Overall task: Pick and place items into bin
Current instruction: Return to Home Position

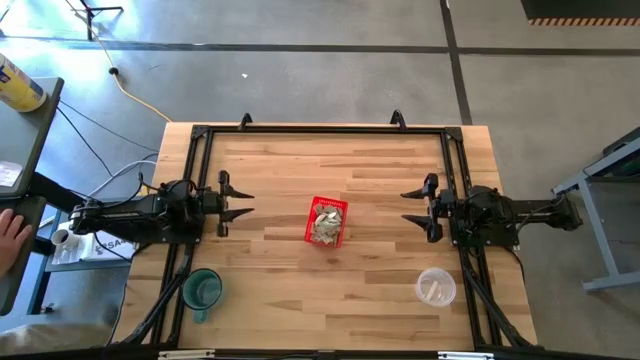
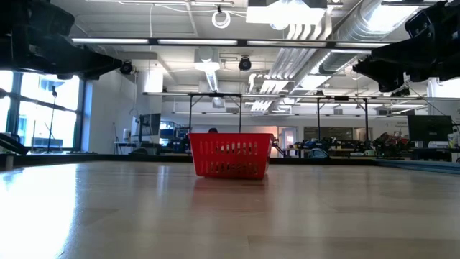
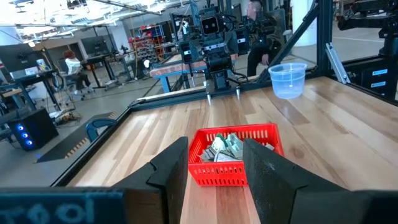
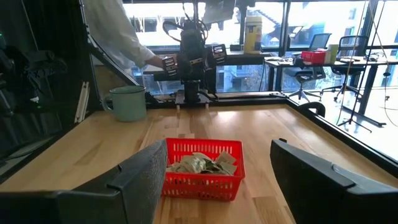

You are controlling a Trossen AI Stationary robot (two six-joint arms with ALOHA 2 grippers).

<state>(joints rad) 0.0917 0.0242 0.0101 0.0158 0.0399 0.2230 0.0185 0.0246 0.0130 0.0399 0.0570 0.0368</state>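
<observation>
Now | red basket (image 1: 329,204) mid-table, slips (image 1: 323,230) inside | left gripper (image 1: 244,203), right gripper (image 1: 407,207) wide, well clear

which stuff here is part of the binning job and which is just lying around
Job: red basket, paper slips inside it, left gripper and right gripper, both open at the table's sides.
Lying about: green mug, clear cup.

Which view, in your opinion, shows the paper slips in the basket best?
The right wrist view: it looks into the red basket onto the paper slips. The left wrist shows them too, the high view tiny, the low view mostly the basket's wall.
</observation>
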